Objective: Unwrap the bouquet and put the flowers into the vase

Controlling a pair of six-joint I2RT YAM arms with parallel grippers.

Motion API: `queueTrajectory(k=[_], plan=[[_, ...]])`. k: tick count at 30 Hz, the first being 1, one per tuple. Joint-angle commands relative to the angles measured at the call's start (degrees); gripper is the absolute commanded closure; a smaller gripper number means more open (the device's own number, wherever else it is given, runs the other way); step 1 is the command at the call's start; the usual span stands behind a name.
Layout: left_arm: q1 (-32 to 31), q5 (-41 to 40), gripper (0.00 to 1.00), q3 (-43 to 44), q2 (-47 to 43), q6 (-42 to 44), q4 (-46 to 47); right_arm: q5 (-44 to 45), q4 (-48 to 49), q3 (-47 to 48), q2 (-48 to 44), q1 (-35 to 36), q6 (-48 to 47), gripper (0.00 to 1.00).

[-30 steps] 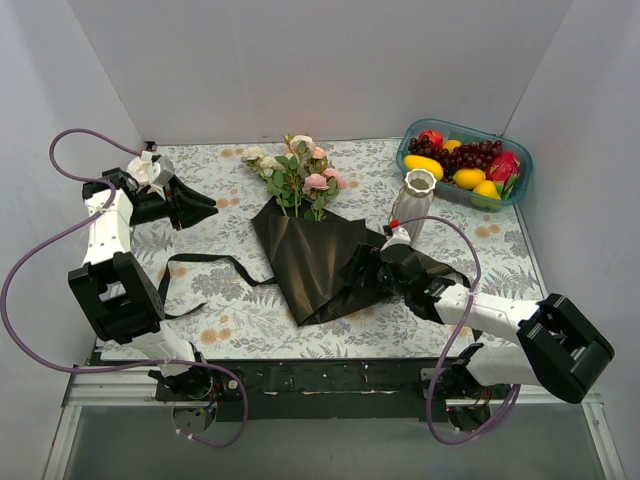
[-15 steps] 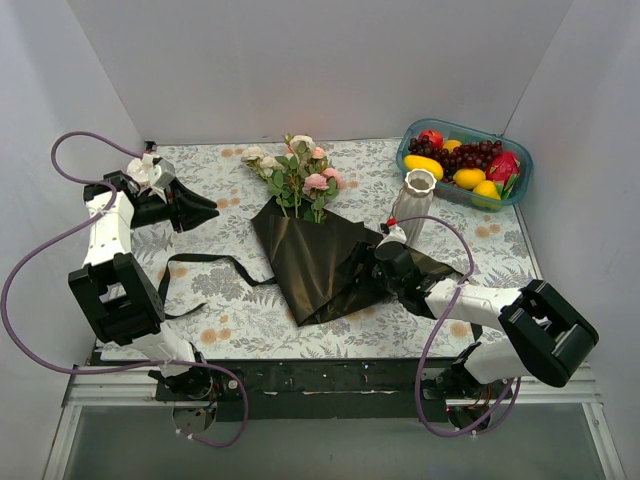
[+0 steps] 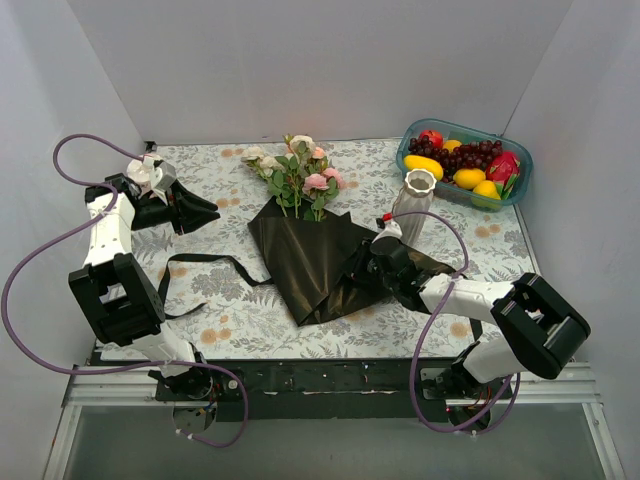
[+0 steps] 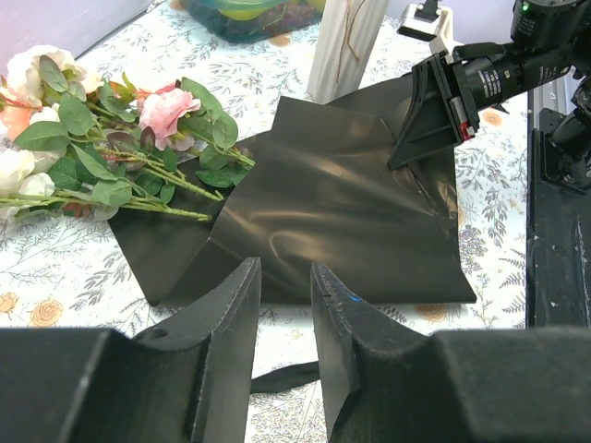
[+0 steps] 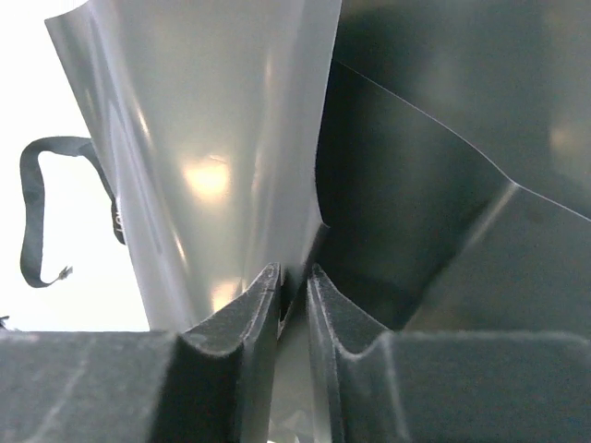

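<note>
- Two changes versus a second ago, both on the right arm: it has pushed in leftward over the sheet, and its jaws have gone from wide apart to nearly together.
- Right gripper now pinches a raised fold of the glossy black wrapping paper. In the right wrist view the fold runs straight into the thin slot between the fingers.
- Paper is spread out mid-table, and its far-left corner sits a touch further left than before.
- Left gripper is about where it was, hanging over the left side of the table and pointing at the paper. Its jaws stand a narrow gap apart with nothing between them, same as before.
- Flowers haven't moved. They lie flat with blooms toward the far wall and stems running onto the far edge of the paper.
- Vase hasn't moved either. It stands upright just beyond the paper's right corner, between the paper and the teal fruit tray, apart from the flowers.
- Black ribbon lies loose on the table left of the paper, one end touching the paper's edge, in the same spot as before.
- Writing: any lettering on the ribbon is too small to read in all three views.
</note>
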Motion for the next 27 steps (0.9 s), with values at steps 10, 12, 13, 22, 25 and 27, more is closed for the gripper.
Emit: queueTrajectory(k=[10, 12, 13, 22, 25, 27], plan=[[-0.07, 9.31, 0.66, 8.2, -2.22, -6.32, -1.98, -4.97, 6.68, 9.97, -2.49, 7.58, -12.73, 0.8], [-0.07, 7.91, 0.66, 12.41, -1.96, -12.53, 0.38, -5.49, 6.24, 12.07, -1.43, 10.48, -15.18, 0.8], [-0.07, 7.3, 0.65, 13.99, -1.78, -27.88, 6.83, -5.41, 5.98, 12.95, -0.91, 11.45, -15.72, 0.8], [0.01, -5.78, 0.32, 19.89, -7.93, -63.46, 34.41, -8.83, 3.43, 25.86, 9.62, 21.91, -22.13, 0.75], [0.01, -8.86, 0.03, 17.8, -11.53, -64.59, 37.12, -9.54, 2.29, 29.73, 13.94, 24.54, -23.19, 0.56], [0.01, -10.46, 0.02, 16.04, -13.98, -66.26, 39.5, -12.0, 1.94, 31.15, 16.22, 25.43, -23.45, 0.3]])
